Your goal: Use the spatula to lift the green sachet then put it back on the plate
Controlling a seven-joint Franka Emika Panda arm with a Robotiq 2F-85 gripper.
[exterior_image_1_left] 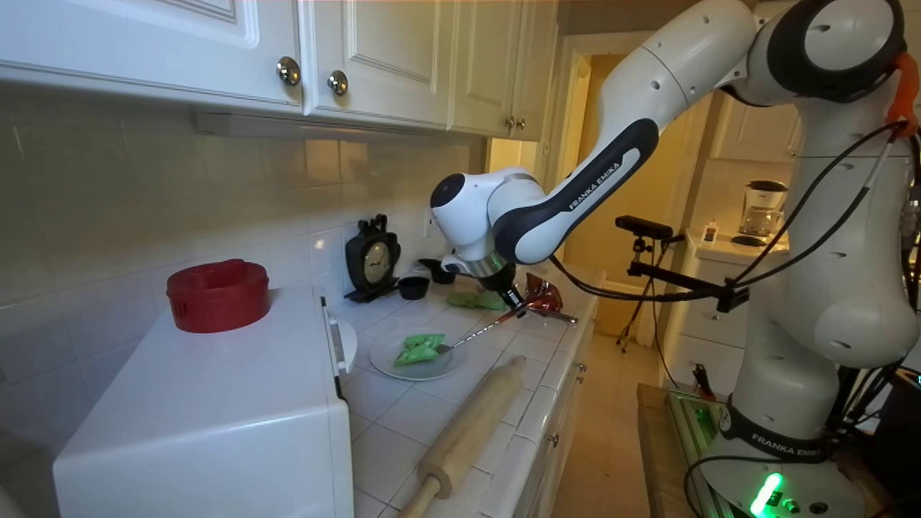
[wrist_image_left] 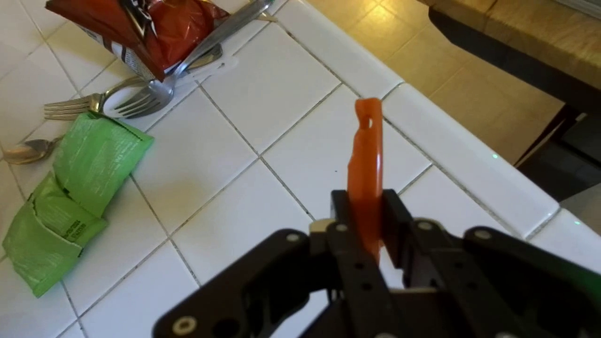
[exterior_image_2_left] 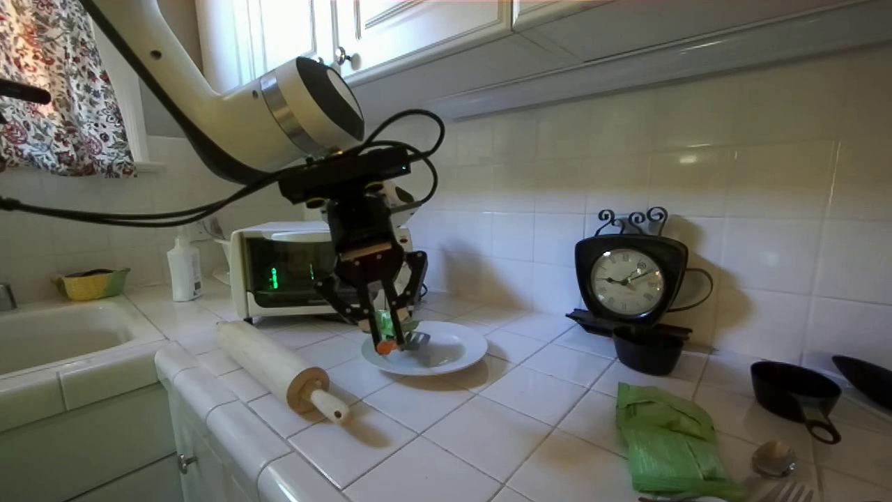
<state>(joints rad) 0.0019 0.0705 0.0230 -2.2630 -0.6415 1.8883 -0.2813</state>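
Foremost in the wrist view, clamping with the gripper [wrist_image_left: 365,202] a spatula [wrist_image_left: 368,145] by its orange handle, holding its tip at the edge of the sachet [exterior_image_1_left: 419,349], lying on the plate [exterior_image_1_left: 388,368], lower than the gripper, with another packet [wrist_image_left: 77,202] on the counter [wrist_image_left: 235,230], to its side.

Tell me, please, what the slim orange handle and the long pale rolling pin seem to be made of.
Slim orange handle: probably plastic, glossy, given its light-streaked side. Long pale rolling pin: likely wood, matte, given its dull tan surface.
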